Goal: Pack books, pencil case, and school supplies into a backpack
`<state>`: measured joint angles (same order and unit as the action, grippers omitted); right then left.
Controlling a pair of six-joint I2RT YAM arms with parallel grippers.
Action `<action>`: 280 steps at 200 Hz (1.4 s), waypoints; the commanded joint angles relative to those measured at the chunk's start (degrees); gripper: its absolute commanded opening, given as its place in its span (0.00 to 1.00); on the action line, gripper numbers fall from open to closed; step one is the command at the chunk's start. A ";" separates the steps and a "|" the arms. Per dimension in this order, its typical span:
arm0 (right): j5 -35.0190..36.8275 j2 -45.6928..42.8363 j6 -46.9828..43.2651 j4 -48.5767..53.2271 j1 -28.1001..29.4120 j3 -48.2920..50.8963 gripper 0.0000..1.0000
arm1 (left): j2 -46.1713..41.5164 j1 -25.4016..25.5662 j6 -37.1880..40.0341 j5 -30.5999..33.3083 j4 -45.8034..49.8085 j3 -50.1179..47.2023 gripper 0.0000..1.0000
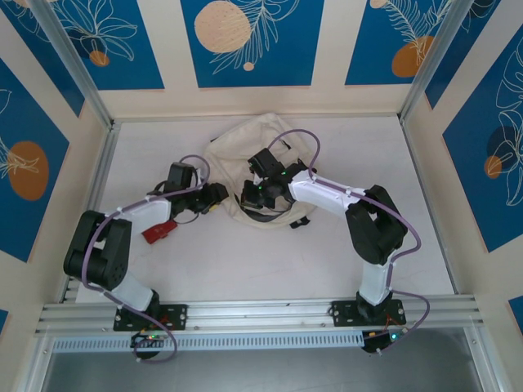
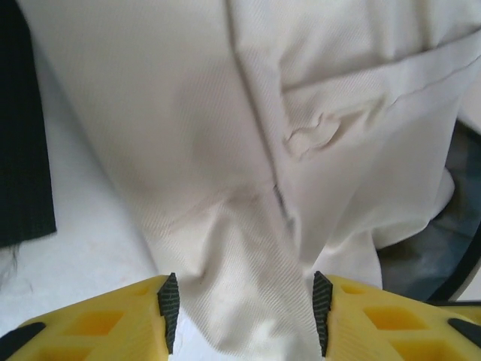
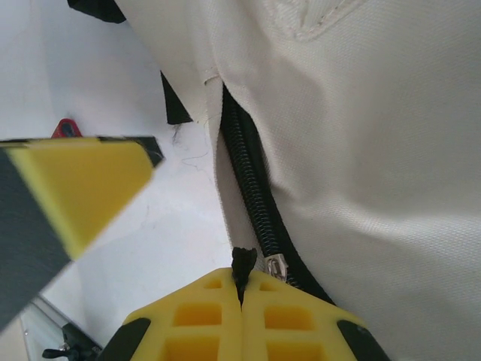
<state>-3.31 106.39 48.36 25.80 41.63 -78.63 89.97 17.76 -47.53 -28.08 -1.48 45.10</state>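
Note:
The cream backpack (image 1: 237, 147) lies crumpled at the middle back of the table. My right gripper (image 3: 242, 289) is shut on the black zipper pull (image 3: 242, 263), beside the metal slider (image 3: 276, 265) on the dark zipper (image 3: 244, 173). From above, the right gripper (image 1: 258, 193) sits at the bag's near edge. My left gripper (image 2: 244, 308) is open, and a fold of the backpack's canvas (image 2: 225, 135) lies loose between its pads (image 2: 170, 301). It is at the bag's left edge (image 1: 214, 196). The books are out of view.
A small red object (image 1: 159, 231) lies on the table under the left arm; I cannot tell what it is. A dark flat thing (image 2: 22, 150) lies left of the canvas. The left arm's yellow finger (image 3: 83, 188) is close to the zipper.

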 commanded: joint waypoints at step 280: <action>-4.14 5.23 3.51 -6.47 -2.75 -3.03 0.00 | 1.68 7.51 -8.74 -4.45 -11.62 -5.71 0.18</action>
<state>-5.43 110.91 51.00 20.38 39.33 -79.75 92.75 24.21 -54.70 -31.31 -10.44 40.91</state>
